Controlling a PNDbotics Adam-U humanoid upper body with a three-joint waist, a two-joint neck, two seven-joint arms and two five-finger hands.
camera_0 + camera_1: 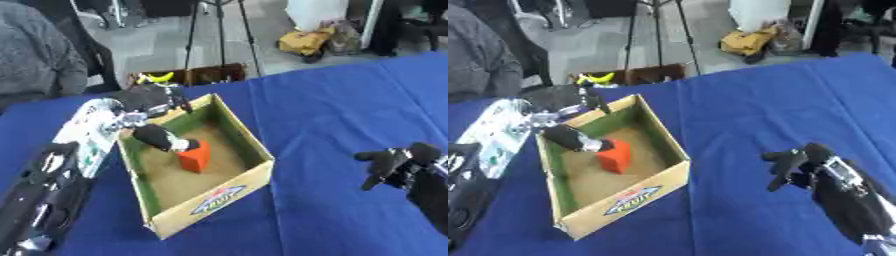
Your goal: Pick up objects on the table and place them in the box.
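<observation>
Orange block (194,156) sits inside the box (249,176), our left hand (157,136) pinching it, apparently lowering it for release; right hand (798,165) idles right of box, fingers relaxed.

box (249,177): tan, green-lined | block (194,156): orange | tablecloth (332,110): blue | right hand (394,165): black

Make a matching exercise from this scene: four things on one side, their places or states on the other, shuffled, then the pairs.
Things:
1. orange block
2. box
3. left hand
4. right hand

Places or states:
A. over the bare blue cloth, holding nothing
B. standing on the box floor
C. reaching into the box, at the block
D. open-topped, on the blue cloth

Pairs: 1-B, 2-D, 3-C, 4-A
</observation>
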